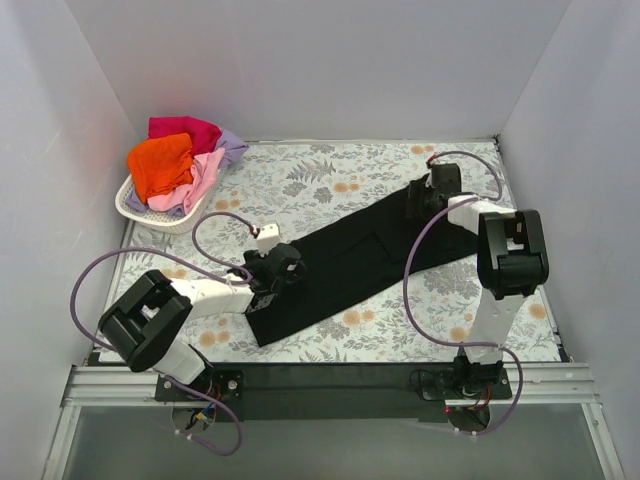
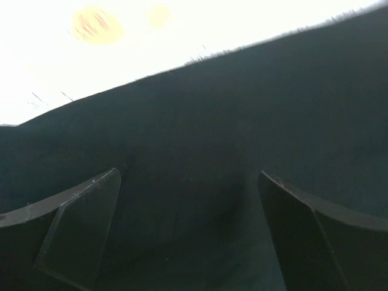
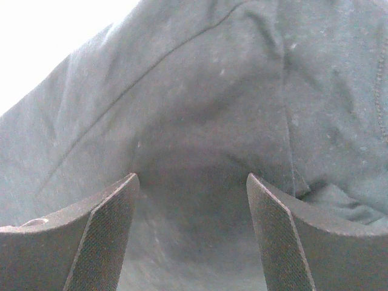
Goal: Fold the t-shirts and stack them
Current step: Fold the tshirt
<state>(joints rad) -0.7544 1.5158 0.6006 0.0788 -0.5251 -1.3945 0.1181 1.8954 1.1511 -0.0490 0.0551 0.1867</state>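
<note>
The table [image 1: 330, 180] has a flowery cover. The black shirt [image 1: 360, 262] lies on it in a long narrow strip, running diagonally from near-left to far-right, so I'd say the lengthwise folds are done and the end-to-end fold is next. The basket [image 1: 135, 208] sits in the far-left corner with the orange, pink, magenta and lavender shirts [image 1: 180, 165] heaped in it, well away from the action.

The left gripper [image 1: 275, 272] is down on the near-left end of the strip, jaws spread wide, holding nothing and with only black cloth under it. The right gripper [image 1: 432, 195] is at the far-right end, jaws partly apart over a soft hump of cloth, not pinching it as far as I can see.

My tip: get every layer at each end into the bite before lifting. Then carry one end over the other low and square, so the strip doesn't twist or fan out.
</note>
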